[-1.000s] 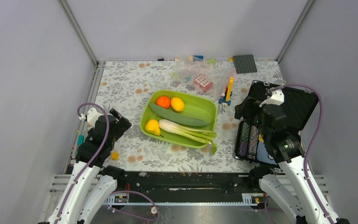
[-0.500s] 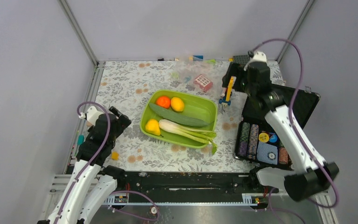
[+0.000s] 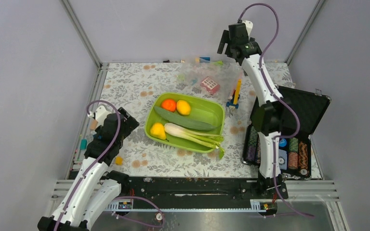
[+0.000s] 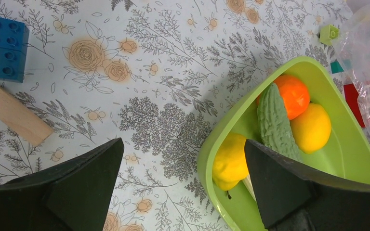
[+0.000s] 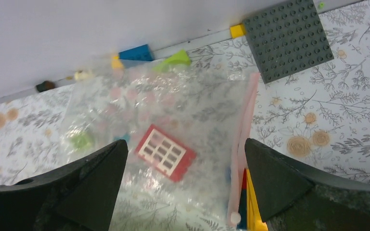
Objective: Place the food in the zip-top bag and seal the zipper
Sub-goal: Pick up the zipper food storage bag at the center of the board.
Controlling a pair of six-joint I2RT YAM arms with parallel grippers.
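**Change of state.** Within the last second the right arm has left its folded position over the open case (image 3: 308, 108) and is now stretched to the far edge of the desk (image 3: 125, 91). The right pincer (image 3: 227, 42) hangs high above the zip-top bag (image 3: 207, 77). The left arm has shifted only slightly. The left pincer (image 3: 125, 122) hovers well above the desk at the near left, facing the tray (image 3: 212, 108).

**Pincer state.** Both pincers stand fully apart and hold nothing.

**Position of task items.**
- The bag lies flat and crumpled by the back wall. The right wrist view shows the zipper (image 5: 244, 120) running along the bag's right-hand edge.
- A red-and-white brick (image 5: 166, 153) shows through the film. Whether it lies inside or beneath the bag cannot be told.
- All food is in the tray: the orange-red fruit (image 3: 168, 105), two yellow fruits (image 3: 183, 107), the cucumber (image 3: 183, 120) and the leek (image 3: 188, 134).

**Consequence.** No item is bagged yet. The right arm appears set to descend on the bag mouth, probably to draw it nearer or open it for loading.
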